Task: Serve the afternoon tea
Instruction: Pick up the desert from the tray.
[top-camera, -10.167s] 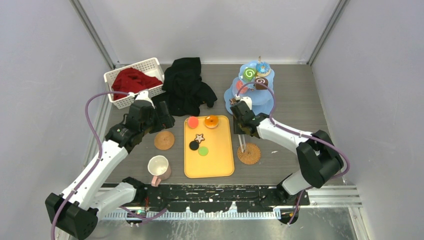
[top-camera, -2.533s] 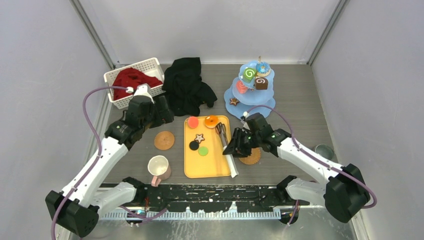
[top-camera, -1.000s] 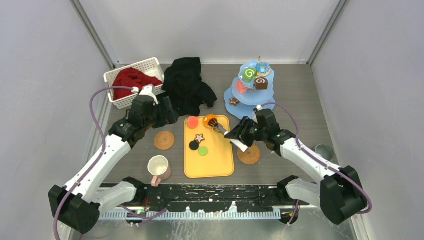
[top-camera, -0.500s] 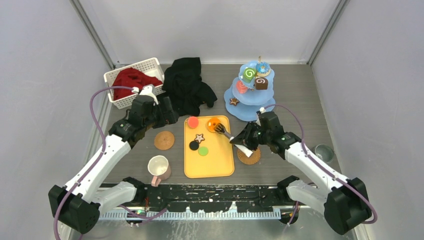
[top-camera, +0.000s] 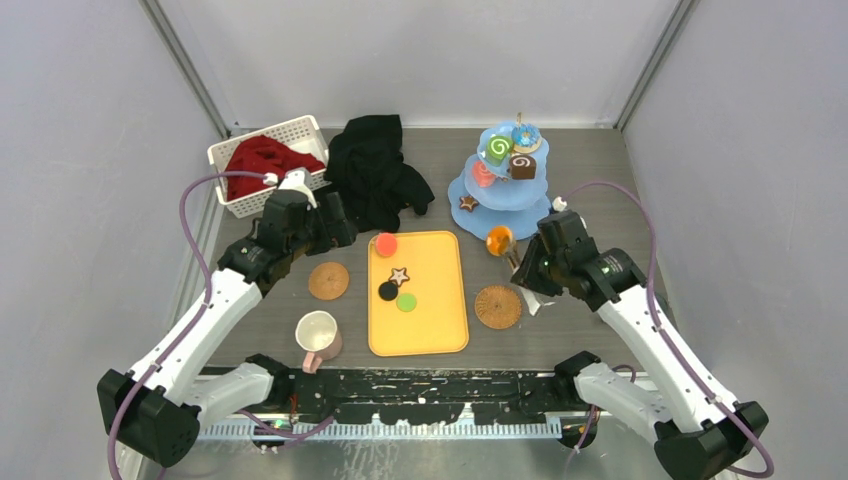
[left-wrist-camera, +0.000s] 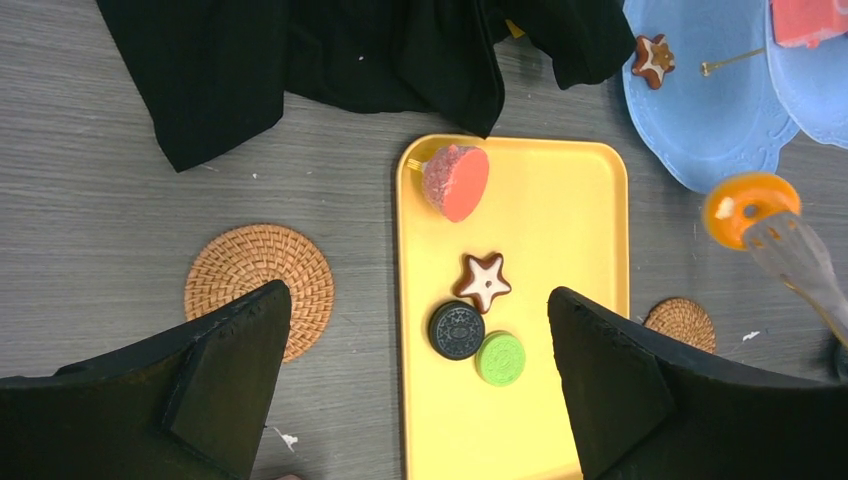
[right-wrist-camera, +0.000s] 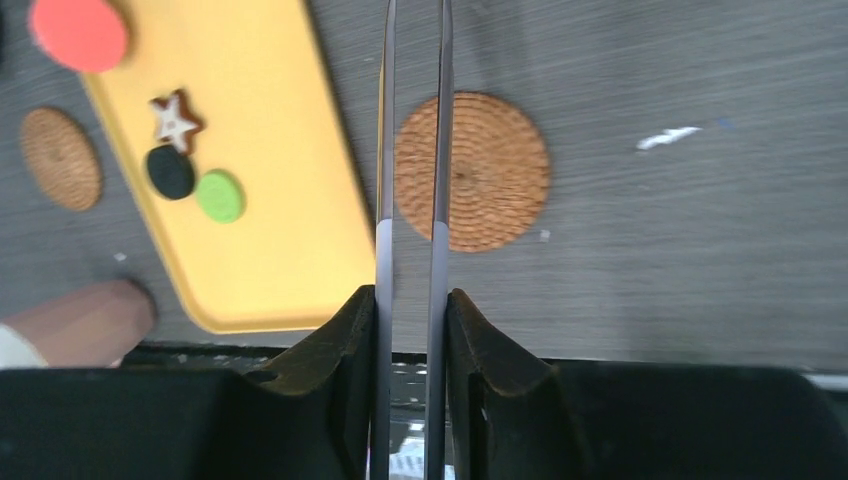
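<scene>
Top view: tongs lie along 5–11 o'clock, tips at 11 pinching orange sweet. Right gripper clamps tongs, wrist pitched down; left gripper splayed wide.

The left gripper hangs above a grey tabletop, jaws wide apart. Below lies a yellow tray with 4 sweets: a pink round, a star cookie, and a black cookie just beside a green cookie. 2 coasters flank the tray, and a black cloth lies beyond. At right, tongs hold an orange donut beside a blue stand.
</scene>
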